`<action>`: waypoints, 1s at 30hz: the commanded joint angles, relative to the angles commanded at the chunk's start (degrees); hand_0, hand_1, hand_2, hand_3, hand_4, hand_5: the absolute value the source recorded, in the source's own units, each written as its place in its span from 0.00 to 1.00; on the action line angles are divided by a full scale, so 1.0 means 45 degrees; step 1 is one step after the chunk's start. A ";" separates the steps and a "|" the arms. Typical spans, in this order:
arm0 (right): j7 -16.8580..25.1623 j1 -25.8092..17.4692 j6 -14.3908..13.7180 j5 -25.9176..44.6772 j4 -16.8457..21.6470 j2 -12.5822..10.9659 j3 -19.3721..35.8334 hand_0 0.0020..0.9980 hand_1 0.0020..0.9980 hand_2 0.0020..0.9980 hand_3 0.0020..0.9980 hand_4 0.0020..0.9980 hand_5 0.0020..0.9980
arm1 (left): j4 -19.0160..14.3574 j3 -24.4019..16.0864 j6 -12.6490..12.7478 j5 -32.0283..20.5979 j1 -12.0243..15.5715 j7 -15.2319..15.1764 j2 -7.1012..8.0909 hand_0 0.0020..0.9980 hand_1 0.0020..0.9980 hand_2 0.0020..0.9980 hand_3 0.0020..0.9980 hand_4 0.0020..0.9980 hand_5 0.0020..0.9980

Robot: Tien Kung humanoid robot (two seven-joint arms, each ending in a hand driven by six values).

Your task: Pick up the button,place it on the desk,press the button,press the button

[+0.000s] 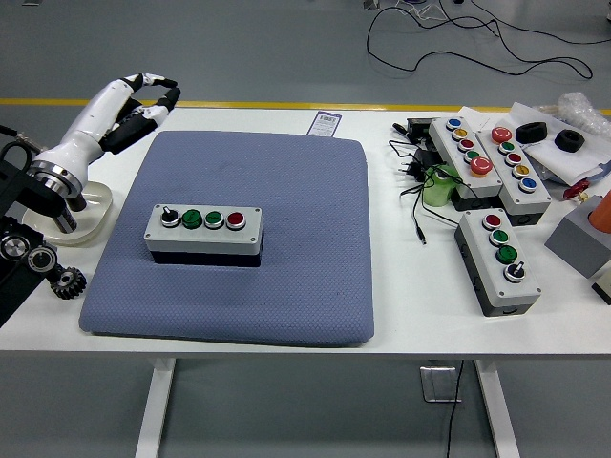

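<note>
Left hand raised, fingers relaxed

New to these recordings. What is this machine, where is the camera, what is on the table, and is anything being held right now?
This is a humanoid robot seen from its own head camera, looking down over a white table. Its left hand, white with black fingers, is raised at the top left, fingers relaxed, holding nothing. The right arm is out of view. A grey button box with four controls sits on a blue mat. To the right lie three more button boxes, cables and other small parts.
</note>
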 joint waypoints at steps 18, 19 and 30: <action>-0.0048 -0.0108 -0.0004 -0.0062 0.0000 0.0020 0.0013 0.67 0.67 0.69 0.59 0.43 0.27 | 0.2941 -0.0892 -0.1239 -0.9519 0.0409 -0.1707 -0.0402 0.83 0.88 0.91 0.91 0.61 1.00; -0.0047 -0.0114 -0.0004 -0.0060 0.0000 0.0020 0.0011 0.67 0.67 0.69 0.59 0.43 0.27 | 0.2985 -0.0902 -0.1261 -0.9785 0.0441 -0.1712 -0.0421 0.83 0.88 0.91 0.91 0.61 1.00; -0.0016 -0.0065 0.0010 -0.0068 0.0000 0.0020 -0.0010 0.67 0.67 0.69 0.59 0.43 0.27 | 0.3128 -0.1043 -0.1440 -1.0280 0.0603 -0.1724 -0.0483 0.83 0.88 0.91 0.91 0.60 1.00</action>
